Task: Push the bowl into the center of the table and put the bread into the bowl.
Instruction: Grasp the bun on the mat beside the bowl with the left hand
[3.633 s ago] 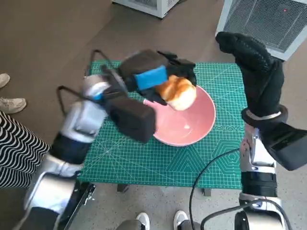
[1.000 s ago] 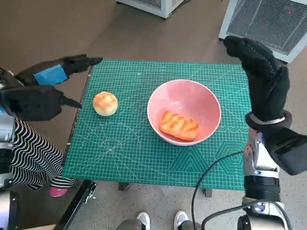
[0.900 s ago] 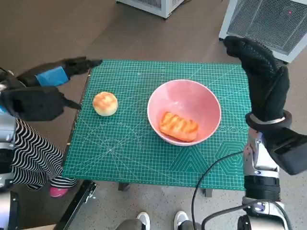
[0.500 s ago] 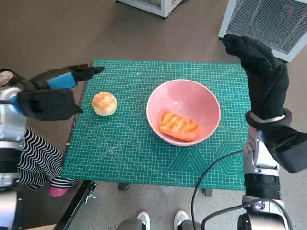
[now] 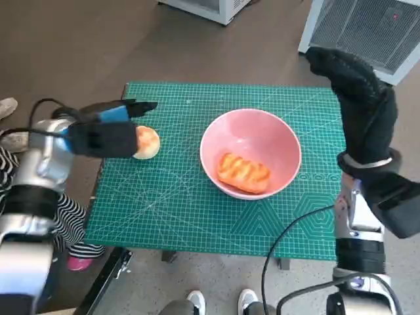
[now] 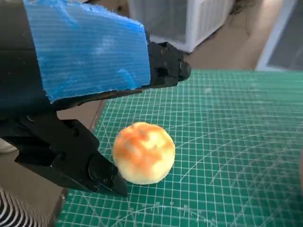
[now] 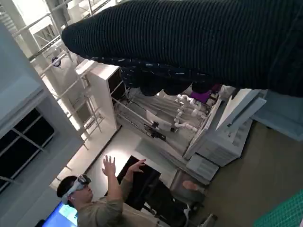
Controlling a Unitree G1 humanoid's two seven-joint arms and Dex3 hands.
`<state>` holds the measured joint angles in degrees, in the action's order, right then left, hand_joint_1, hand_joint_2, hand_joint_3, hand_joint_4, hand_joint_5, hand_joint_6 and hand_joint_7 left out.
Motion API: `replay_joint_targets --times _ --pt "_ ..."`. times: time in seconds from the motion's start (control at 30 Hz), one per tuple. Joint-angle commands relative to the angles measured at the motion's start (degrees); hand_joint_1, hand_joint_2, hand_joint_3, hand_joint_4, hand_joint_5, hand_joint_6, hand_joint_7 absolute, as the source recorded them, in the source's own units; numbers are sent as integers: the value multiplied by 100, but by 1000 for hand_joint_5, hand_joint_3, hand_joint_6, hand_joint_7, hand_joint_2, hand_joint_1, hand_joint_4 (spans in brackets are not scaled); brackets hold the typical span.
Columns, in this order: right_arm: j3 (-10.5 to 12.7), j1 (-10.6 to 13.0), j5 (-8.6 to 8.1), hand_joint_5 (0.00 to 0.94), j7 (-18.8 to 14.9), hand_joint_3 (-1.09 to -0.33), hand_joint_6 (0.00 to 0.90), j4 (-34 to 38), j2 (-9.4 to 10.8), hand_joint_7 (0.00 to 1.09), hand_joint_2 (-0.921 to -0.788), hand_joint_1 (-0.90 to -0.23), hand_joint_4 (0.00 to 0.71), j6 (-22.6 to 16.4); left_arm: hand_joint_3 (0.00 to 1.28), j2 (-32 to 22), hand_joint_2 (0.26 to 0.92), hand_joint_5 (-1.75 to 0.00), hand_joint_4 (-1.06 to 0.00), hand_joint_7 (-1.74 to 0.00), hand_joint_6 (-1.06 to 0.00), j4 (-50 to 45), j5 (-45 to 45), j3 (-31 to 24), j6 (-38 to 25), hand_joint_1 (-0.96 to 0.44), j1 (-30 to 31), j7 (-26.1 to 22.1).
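- Bowl [image 5: 251,154], pink, is placed near the middle of the green mat [image 5: 197,216]; a long bread [image 5: 244,172] is seen lying inside it.
- Right hand [image 5: 357,105] is raised upright past the mat's right edge, its fingers extended and nothing held.
- Left hand [image 5: 108,131] is spread open above the bun, with nothing gripped.
- Bun [image 6: 143,152], round, is set on the mat near its left edge, below the open left fingers [image 6: 163,71].

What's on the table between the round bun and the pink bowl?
Nothing: the head view shows only bare green mat between the round bun and the pink bowl.
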<state>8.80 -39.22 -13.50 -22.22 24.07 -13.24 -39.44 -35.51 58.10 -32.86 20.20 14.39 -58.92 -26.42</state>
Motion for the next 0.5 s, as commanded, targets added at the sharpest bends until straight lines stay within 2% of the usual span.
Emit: replay_joint_targets --times 0.03,0.3,0.5 --pt "7 162 -25 3 -53 -739 -1 -59 -61 529 -921 -696 143 121 3 205 723 -7 -48 -23 -211 549 -261 264 -67 70 -353 274" --pt "8 189 -22 2 -48 -739 -1 -121 -74 529 -921 -696 143 174 4 336 725 -4 -55 -18 -221 900 -394 450 -49 69 -483 491" --pt "6 267 -44 2 -56 -740 -1 -273 -106 530 -921 -690 142 284 33 629 778 -20 -162 -33 -302 1304 -646 748 -308 121 -523 838"
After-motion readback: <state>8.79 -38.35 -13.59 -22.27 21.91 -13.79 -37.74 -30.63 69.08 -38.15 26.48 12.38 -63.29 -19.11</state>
